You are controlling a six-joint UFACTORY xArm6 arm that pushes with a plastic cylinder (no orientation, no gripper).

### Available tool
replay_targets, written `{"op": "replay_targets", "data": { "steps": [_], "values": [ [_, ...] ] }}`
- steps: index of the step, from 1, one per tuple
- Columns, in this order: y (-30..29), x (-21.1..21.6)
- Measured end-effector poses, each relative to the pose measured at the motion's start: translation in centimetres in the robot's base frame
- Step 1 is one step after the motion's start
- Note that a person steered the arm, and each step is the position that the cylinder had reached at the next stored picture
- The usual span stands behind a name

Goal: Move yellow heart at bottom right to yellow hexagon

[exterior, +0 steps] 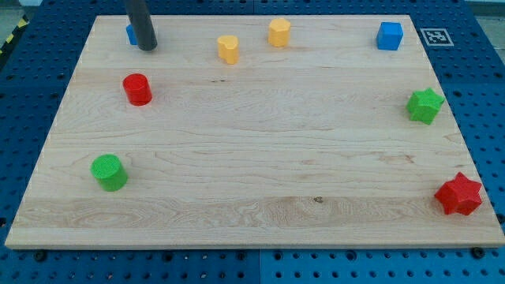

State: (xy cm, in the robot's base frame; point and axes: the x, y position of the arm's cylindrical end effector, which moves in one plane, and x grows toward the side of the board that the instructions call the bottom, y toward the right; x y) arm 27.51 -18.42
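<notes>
The yellow heart (228, 49) stands near the view's top, left of centre. The yellow hexagon (278, 32) is just to its upper right, a small gap apart. My tip (147, 46) rests on the board at the view's top left, well left of the heart, and touches neither yellow block. A blue block (131, 34) sits right behind the rod, partly hidden by it.
A red cylinder (137, 89) lies below my tip. A green cylinder (109, 173) is at the lower left. A blue cube (389, 36) is at the top right, a green star (424, 106) at the right edge, a red star (458, 195) at the bottom right.
</notes>
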Motion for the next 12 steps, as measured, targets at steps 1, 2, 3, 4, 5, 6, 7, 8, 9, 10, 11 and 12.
{"op": "replay_targets", "data": {
  "steps": [1, 2, 3, 4, 5, 6, 7, 8, 9, 10, 11, 12],
  "values": [
    [0.2, 0.0],
    [0.2, 0.0],
    [0.2, 0.1],
    [0.4, 0.7],
    [4.6, 2.6],
    [10.8, 2.8],
    [13.2, 1.7],
    [18.6, 2.8],
    [24.1, 3.5],
    [22.7, 5.0],
    [16.9, 6.7],
    [14.7, 3.4]
  ]
}}
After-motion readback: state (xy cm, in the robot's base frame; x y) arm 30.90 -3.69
